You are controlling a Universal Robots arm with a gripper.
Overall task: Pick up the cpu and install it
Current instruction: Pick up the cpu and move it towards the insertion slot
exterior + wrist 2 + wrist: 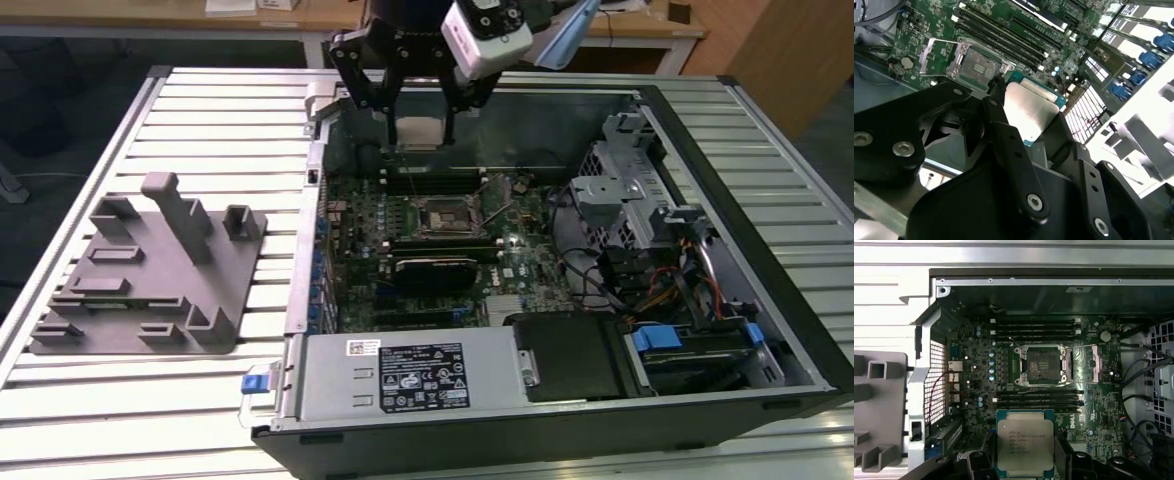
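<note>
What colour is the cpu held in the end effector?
Silvery-grey metal top with a teal-green edge; the cpu shows best in the first wrist view.

Cpu (1025, 445): one edge is cut off by the frame in the first wrist view, and the pincer (1026, 462) clamping it is mostly out of frame there too. In the second wrist view the pincer's black linkage covers one side of the cpu, so I can't see the contact on that side. Socket (1044, 365) pins are too small for me to judge. The grey tray (876, 410) is cropped at the frame edge. In the exterior view the arm (407, 15) runs off the top, and the cpu's underside is hidden.
</note>
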